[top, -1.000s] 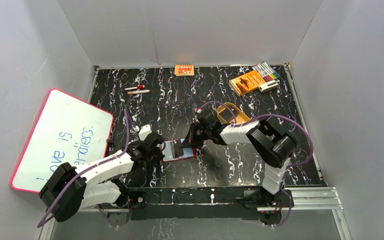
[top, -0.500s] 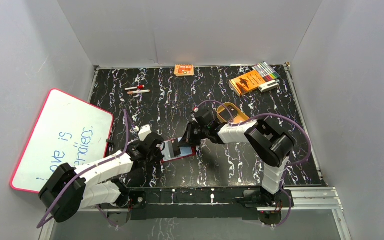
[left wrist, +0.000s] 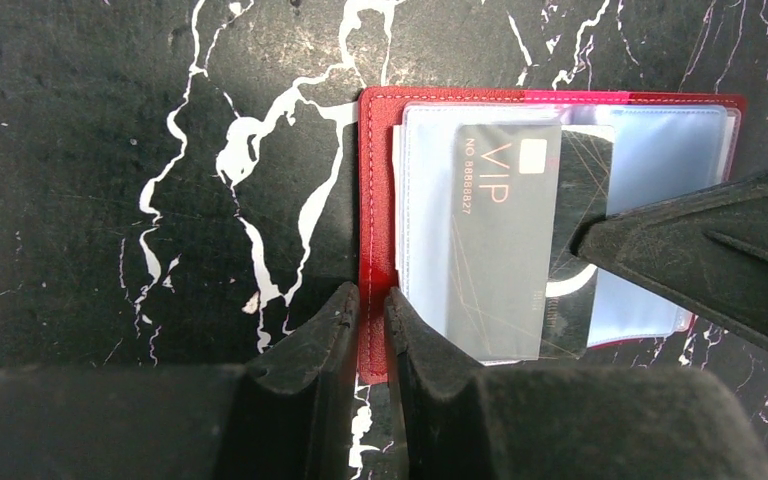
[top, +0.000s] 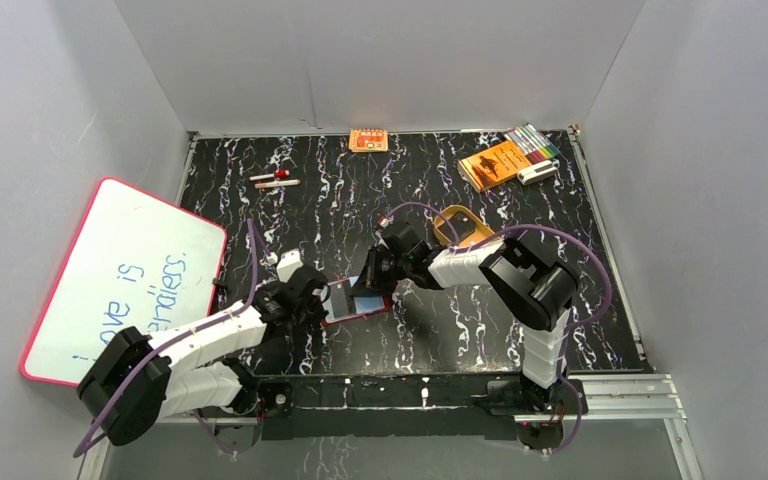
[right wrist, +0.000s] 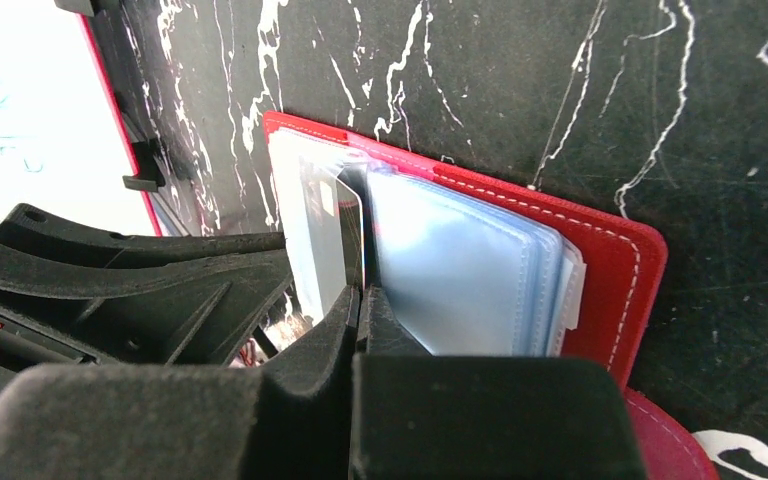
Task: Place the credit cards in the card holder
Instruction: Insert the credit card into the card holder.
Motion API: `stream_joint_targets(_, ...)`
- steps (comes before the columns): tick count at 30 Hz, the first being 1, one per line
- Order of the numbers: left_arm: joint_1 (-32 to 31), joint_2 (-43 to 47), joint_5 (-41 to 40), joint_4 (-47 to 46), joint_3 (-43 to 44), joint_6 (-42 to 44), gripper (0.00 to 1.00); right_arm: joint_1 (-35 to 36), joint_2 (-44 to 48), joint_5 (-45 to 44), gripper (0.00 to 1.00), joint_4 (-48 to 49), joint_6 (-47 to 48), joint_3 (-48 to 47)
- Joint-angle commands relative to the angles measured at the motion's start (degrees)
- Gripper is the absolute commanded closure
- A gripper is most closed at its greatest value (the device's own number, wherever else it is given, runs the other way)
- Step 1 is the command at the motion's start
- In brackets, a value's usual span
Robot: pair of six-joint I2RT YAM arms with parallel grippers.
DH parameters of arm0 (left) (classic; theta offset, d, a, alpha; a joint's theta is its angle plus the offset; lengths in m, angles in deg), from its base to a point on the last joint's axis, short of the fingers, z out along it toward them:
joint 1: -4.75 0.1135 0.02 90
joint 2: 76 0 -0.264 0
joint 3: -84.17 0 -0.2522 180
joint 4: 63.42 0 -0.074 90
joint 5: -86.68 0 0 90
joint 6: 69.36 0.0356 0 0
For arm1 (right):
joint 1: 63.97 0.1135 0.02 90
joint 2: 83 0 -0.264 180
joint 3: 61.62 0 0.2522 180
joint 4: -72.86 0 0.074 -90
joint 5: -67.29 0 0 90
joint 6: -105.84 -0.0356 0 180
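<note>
One dark card (left wrist: pixel 505 240), partly behind right claw (right wrist: pixel 361 298).

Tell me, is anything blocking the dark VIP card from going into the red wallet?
Nothing visible does. The right pincer holds the dark grey VIP card right at the pale clear sleeves of the open red leather card holder, whose edge the left pincer pinches.

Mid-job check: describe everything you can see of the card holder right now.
The card holder is a dark red, leather-looking wallet with pale stitching, lying open on the black marbled table. Pale bluish clear sleeves fan inside it. The left gripper pinches its cover's edge; a dark VIP card, pinched by the right gripper, sits partly in one sleeve.
</note>
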Motion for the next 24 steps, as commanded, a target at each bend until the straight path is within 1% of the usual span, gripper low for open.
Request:
stream_joint_targets(1, 0.2, 1.9, -2.8, 4.1, 0.6, 0.4, 0.84, 0.9, 0.6, -0.1, 0.89, -2.7, 2.0, -2.1)
stream_joint_targets(3, 0.2, 2.8, -3.3, 5.1, 0.9, 0.3, 0.82, 0.9, 1.4, -0.9, 0.79, -3.5, 2.4, -1.9)
stream_joint_targets(5, 0.2, 3.8, -3.7, 6.3, 1.3, 0.1, 0.8, 0.9, 2.1, -1.2, 0.7, -4.1, 2.6, -1.9)
stream_joint_targets(8, 0.2, 5.1, -4.5, 7.7, 2.0, -0.3, 0.78, 0.9, 2.4, -1.6, 0.63, -5.0, 3.2, -2.3)
stream_joint_targets(13, 1.0, 5.9, -5.7, 7.8, 2.5, -0.6, 0.78, 0.9, 2.4, -1.9, 0.6, -5.4, 3.9, -2.4)
stream_joint_targets(18, 4.4, 1.4, -1.7, 4.7, 2.7, -0.2, 0.81, 0.9, 1.4, -1.0, 0.6, -4.9, 4.0, -2.8)
stream_joint_targets(24, 6.5, -2.2, 0.5, 1.7, 2.8, -0.5, 0.85, 1.2, 1.0, -0.5, 0.61, -5.2, 4.6, -3.5)
